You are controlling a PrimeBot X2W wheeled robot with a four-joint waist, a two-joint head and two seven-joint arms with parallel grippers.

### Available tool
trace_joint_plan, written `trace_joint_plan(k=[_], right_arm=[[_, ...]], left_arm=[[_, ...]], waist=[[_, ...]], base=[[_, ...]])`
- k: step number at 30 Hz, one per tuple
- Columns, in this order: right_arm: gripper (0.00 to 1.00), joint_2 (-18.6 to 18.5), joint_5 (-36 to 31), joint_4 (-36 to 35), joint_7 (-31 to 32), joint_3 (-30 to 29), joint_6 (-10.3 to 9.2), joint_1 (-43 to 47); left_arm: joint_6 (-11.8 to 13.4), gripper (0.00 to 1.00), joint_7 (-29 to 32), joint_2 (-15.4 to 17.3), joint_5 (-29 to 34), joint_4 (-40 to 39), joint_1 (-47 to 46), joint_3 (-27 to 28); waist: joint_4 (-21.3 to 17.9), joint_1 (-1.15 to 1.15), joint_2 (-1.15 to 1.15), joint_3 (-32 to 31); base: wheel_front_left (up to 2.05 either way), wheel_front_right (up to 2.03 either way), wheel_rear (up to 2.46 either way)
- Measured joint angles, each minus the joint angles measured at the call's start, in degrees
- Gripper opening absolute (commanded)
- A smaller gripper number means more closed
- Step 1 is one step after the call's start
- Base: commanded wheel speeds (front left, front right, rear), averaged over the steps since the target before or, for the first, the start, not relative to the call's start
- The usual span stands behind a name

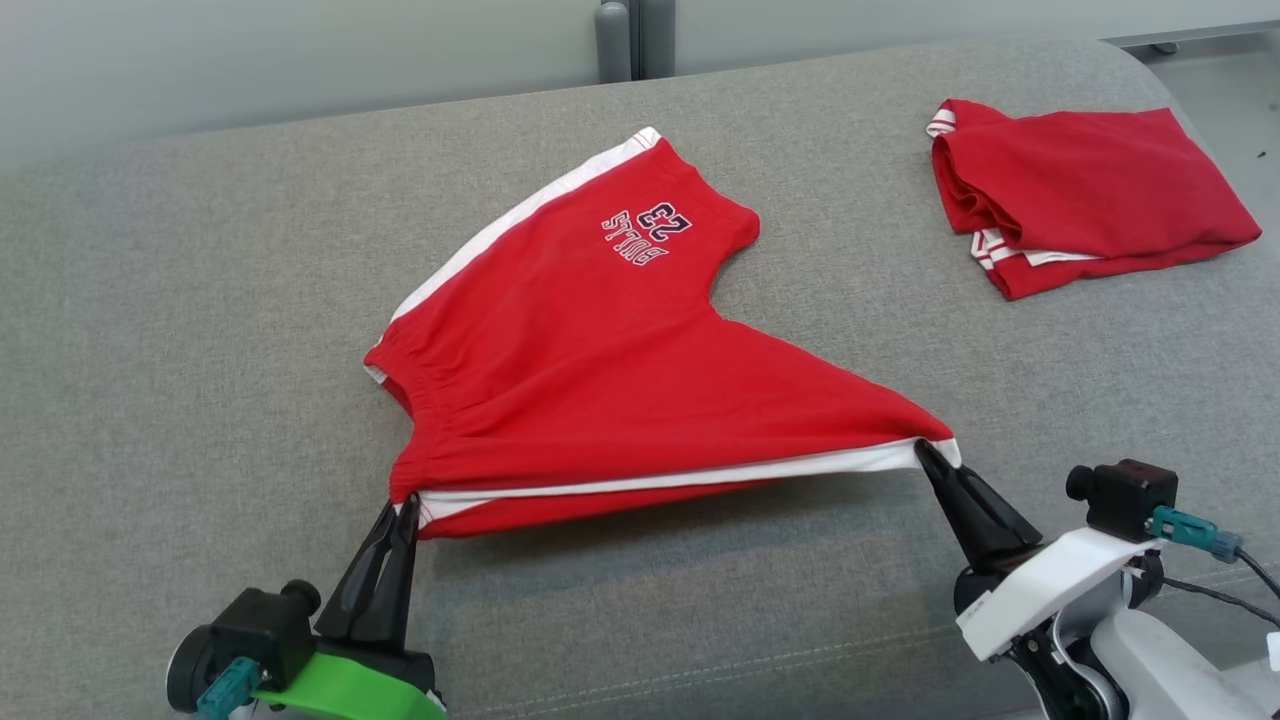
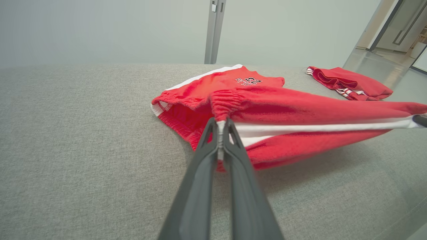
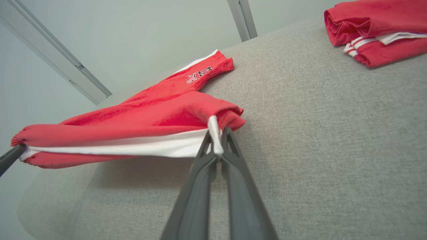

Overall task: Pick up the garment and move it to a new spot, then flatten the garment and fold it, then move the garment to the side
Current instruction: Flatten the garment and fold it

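Head view has my left tool (image 1: 405,508) at the lower left and my right tool (image 1: 930,455) at the lower right, both pointing up toward the red shorts (image 1: 600,340) on the grey fabric-covered bench (image 1: 200,350). Each tool is pinched fully together on cloth. The left one grips the waistband corner of the shorts. The right one grips the hem corner of the near leg.

The white side stripe (image 1: 680,478) runs between the two grips and is pulled into a taut, nearly straight line. That near edge is lifted off the bench, with a shadow lying beneath it. The far part of the shorts rests on the bench, with the other leg pointing away from me. The lettering (image 1: 648,232) on that leg reads upside down from where I stand. The gathered elastic waistband (image 1: 415,385) sits on my left side.

My left wrist view shows my two fingers (image 2: 203,160) pressed together, with a strip of white and red cloth sandwiched between them. My right wrist view shows the same kind of pinch on the hem's white edge.

A folded red garment (image 1: 1090,190) with white stripes lies at the far right of the bench, well apart from the shorts.
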Motion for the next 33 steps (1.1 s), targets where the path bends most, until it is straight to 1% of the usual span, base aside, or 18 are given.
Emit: trace_joint_plan(k=[7, 10, 14, 19, 22, 28, 30, 33], right_arm=[[0.0, -3.8, 0.6, -5.4, 0.1, -0.7, 0.37, 3.0], [0.0, -5.2, 0.9, -8.0, 1.1, -0.5, 0.38, 4.5], [0.0, -6.8, 1.2, -11.4, 2.1, -0.4, 0.4, 6.2], [0.0, -8.3, 2.3, -15.2, 2.9, -0.6, 0.38, 6.8], [0.0, -9.6, 2.0, -15.3, 4.2, -0.7, 0.38, 6.5], [0.0, -9.8, 2.9, -12.9, 8.1, 0.0, 0.37, 2.6], [0.0, -9.8, 3.5, -12.2, 9.1, 0.1, 0.37, 1.2], [0.0, -9.7, 4.3, -11.4, 10.2, 0.3, 0.36, 0.0]], left_arm=[[0.5, 0.0, 0.0, 0.5, 0.8, -5.8, 3.9, 0.6], [1.3, 0.0, 0.0, 1.1, 1.1, -8.2, 5.7, 1.0], [1.9, 0.0, 0.0, 1.5, 1.4, -10.8, 7.4, 1.4], [2.1, 0.0, 0.0, 2.0, 1.4, -12.6, 8.6, 1.7], [2.1, 0.0, 0.2, 1.9, 1.3, -12.4, 8.7, 0.9], [1.4, 0.0, 2.5, 1.7, 0.3, -9.5, 7.9, -0.6], [1.0, 0.0, 3.1, 1.7, 0.2, -8.9, 6.7, -0.9], [0.9, 0.0, 3.2, 1.6, -0.1, -8.5, 4.7, -0.8]], waist=[[-0.1, 0.0, 0.0, -0.1], [-0.3, 0.0, 0.0, 0.0], [-0.6, 0.0, 0.0, 0.2], [-0.8, 0.0, 0.0, 0.3], [-0.8, 0.0, 0.0, 0.4], [-0.7, 0.0, 0.0, 0.8], [-0.6, 0.0, 0.0, 1.0], [-0.2, 0.0, 0.0, 1.4]], base=[[0.0, 0.0, 0.0], [0.0, 0.0, 0.0], [0.0, 0.0, 0.0], [0.0, 0.0, 0.0], [0.0, 0.0, 0.0], [0.0, 0.0, 0.0], [0.0, 0.0, 0.0], [0.0, 0.0, 0.0]])
